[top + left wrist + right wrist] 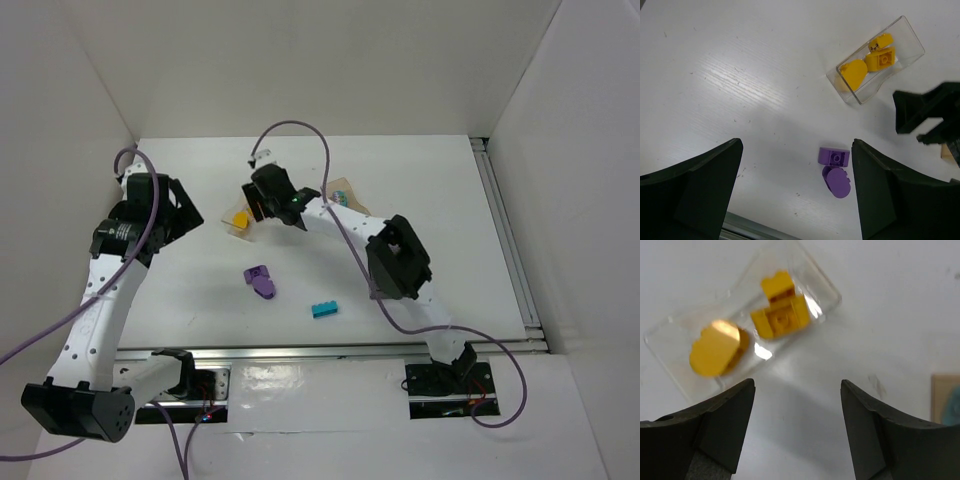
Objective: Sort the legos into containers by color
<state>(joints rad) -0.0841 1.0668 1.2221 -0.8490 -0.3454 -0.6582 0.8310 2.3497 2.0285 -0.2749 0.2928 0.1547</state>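
Hovering near the clear rectangular plastic tub (pixel 907 45) holding yellow bricks (pixel 780 320), my right tool (pixel 796 390) is gaping, empty; my left tool (pixel 796 150), also spread, is idle high above the table, away from the two purple bricks (pixel 834 157).

The left arm (pixel 100 300) rises from its base, with the elbow folded back at the near edge, the forearm reaching away and the wrist bent inward. The left gripper (pixel 796 145) points down, jaws parted wide. The right arm (pixel 400 262) has its elbow raised and its forearm extends forward and leftward. The right gripper (pixel 797 385) points down, jaws parted wide.
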